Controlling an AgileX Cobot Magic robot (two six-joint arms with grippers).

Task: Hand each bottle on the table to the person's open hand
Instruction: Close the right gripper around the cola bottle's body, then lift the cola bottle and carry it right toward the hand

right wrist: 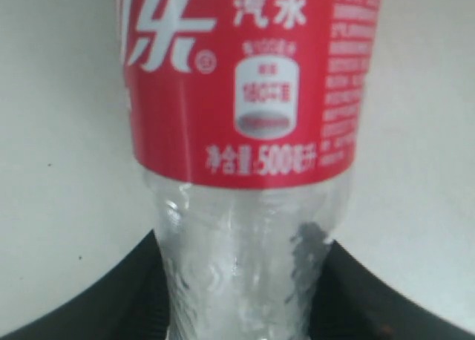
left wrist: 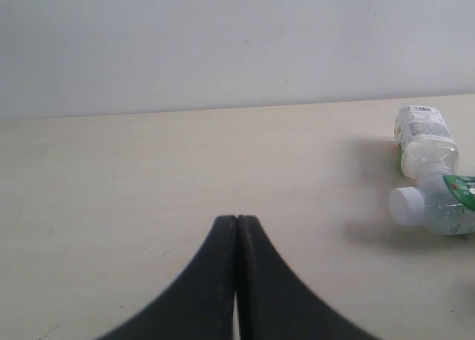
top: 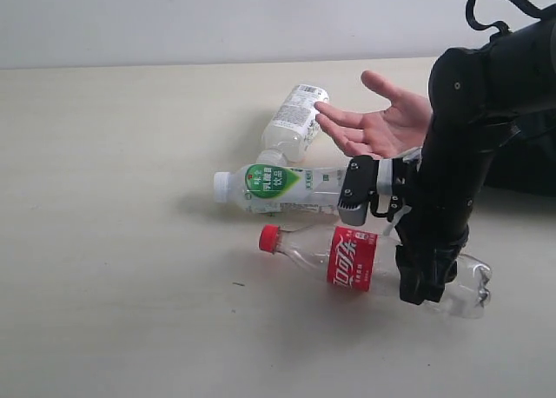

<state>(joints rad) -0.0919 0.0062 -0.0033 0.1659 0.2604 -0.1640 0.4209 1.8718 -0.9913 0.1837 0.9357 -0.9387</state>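
A clear bottle with a red Coca-Cola label (top: 352,257) (right wrist: 245,95) lies on its side on the table (top: 113,198), red cap pointing left. My right gripper (top: 424,285) (right wrist: 245,280) straddles its clear lower body, both black fingers (right wrist: 111,299) pressed against its sides. Two whitish bottles lie behind it: a green-labelled one (top: 278,188) (left wrist: 438,206) and a second one farther back (top: 295,120) (left wrist: 424,136). The person's open hand (top: 382,124) hovers palm up behind my right arm. My left gripper (left wrist: 237,220) is shut and empty over bare table, out of the exterior view.
My right arm's black body (top: 469,137) covers the right side of the scene and the hand's wrist. Its wrist block (top: 360,189) overlaps the base end of the green-labelled bottle. A pale wall (top: 217,16) rises behind the table's far edge.
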